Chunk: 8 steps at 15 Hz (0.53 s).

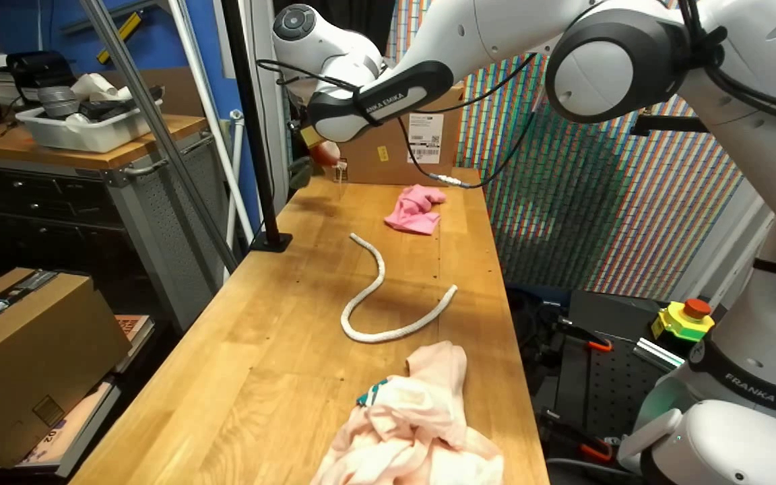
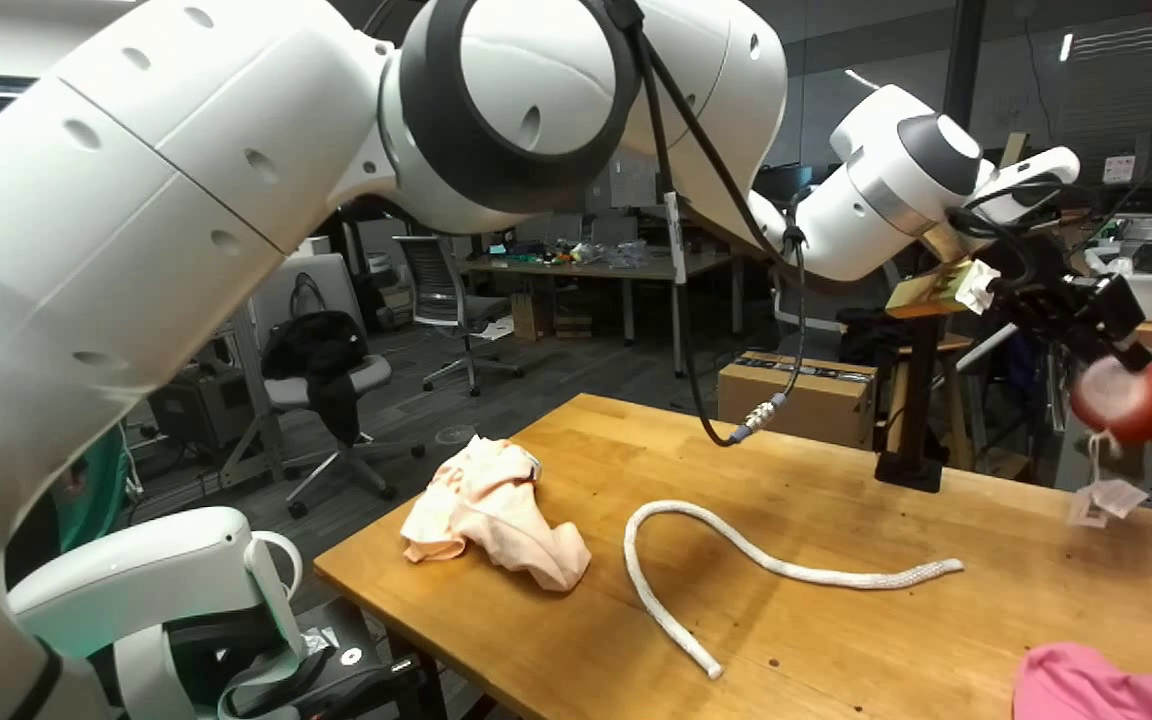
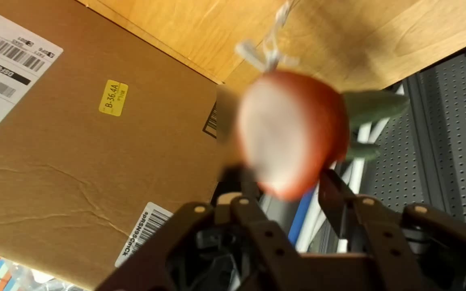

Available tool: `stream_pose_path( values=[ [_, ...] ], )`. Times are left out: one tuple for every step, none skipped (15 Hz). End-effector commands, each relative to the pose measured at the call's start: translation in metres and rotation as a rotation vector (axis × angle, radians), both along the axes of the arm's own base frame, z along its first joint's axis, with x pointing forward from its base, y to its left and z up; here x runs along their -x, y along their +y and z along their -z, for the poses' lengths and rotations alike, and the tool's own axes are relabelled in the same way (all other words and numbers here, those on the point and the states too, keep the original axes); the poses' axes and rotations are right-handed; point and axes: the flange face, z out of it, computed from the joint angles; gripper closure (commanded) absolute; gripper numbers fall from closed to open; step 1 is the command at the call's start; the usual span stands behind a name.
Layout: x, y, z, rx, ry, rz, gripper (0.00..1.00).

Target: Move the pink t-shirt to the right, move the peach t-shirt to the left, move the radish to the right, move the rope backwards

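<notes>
Radish (image 3: 297, 135) (red-and-white), aloft, clasped in gripper (image 3: 285, 179)

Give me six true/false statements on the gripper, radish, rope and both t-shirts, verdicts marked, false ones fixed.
1. The gripper holds the radish. True.
2. The rope lies on the table between the pink t-shirt and the peach t-shirt. True.
3. The radish rests on the table. False: it is held up in the air.
4. The peach t-shirt is crumpled. True.
5. The rope forms a closed loop. False: it lies in an open curve, its two ends apart.
6. The pink t-shirt touches the rope. False: they lie apart.
</notes>
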Motion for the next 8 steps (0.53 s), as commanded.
stream_pose_path(
  values=[
    [-0.004, -0.010, -0.002, 0.019, 0.004, 0.005, 0.23],
    [-0.003, -0.012, 0.000, 0.023, 0.009, 0.010, 0.17],
    [-0.002, -0.014, 0.001, 0.022, 0.016, 0.011, 0.08],
    [0.001, -0.013, 0.001, 0.016, 0.023, 0.011, 0.02],
    [0.003, -0.010, 0.002, 0.009, 0.034, 0.005, 0.00],
    [0.006, -0.002, 0.002, -0.008, 0.057, -0.006, 0.00],
    [0.009, 0.004, 0.004, -0.019, 0.069, -0.010, 0.00],
    [0.012, 0.016, 0.005, -0.059, 0.084, -0.036, 0.00]
  ],
)
